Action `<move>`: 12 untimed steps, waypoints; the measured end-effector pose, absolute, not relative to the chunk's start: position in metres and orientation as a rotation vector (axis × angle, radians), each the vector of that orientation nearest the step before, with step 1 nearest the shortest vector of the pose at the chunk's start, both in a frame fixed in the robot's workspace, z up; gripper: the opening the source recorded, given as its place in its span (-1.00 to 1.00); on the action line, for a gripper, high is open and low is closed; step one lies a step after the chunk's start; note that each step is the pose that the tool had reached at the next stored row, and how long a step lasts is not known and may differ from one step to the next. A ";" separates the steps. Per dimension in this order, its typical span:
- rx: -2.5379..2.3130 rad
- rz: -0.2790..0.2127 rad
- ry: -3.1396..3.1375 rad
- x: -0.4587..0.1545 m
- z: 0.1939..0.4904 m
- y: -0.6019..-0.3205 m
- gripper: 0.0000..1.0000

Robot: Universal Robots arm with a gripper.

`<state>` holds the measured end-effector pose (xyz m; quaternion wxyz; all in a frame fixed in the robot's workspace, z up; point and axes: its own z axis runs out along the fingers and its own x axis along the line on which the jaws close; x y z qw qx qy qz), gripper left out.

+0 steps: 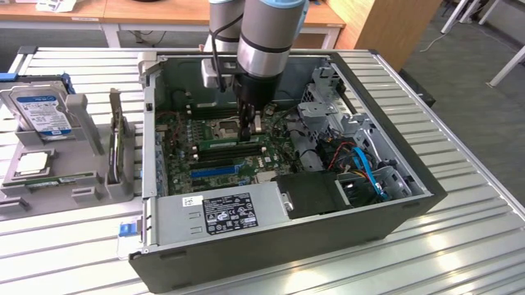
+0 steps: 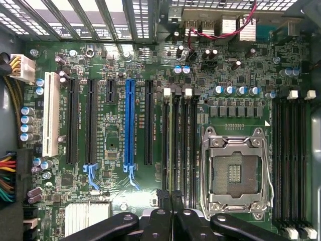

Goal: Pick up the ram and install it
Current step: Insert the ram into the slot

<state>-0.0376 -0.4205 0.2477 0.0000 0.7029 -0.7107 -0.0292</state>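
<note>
A ram [image 1: 232, 143], a long thin green stick, stands on edge in a memory slot on the motherboard [image 1: 184, 138] inside the open computer case. In the wrist view the ram [image 2: 174, 145] is a narrow edge running up the slot beside the empty processor socket [image 2: 234, 173]. My gripper [image 1: 250, 127] reaches down into the case right over one end of this stick. Its black fingers [image 2: 163, 211] are shut close together above the stick's end. Whether they pinch it or only rest on it cannot be told.
The case walls [image 1: 345, 67] ring the board. A drive cage with blue and red cables [image 1: 361, 163] sits at the exterior view's right, and the power supply [image 1: 225, 212] is in front. On a grey holder outside: a hard drive [image 1: 41, 114], a silver processor [image 1: 33, 163], and another green stick [image 1: 51, 182].
</note>
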 end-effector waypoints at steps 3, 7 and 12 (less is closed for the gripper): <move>2.209 -0.091 -2.233 -0.038 0.245 -0.421 -0.77; 2.209 -0.091 -2.233 -0.038 0.242 -0.421 -0.77; 2.209 -0.091 -2.233 -0.038 0.239 -0.421 -0.77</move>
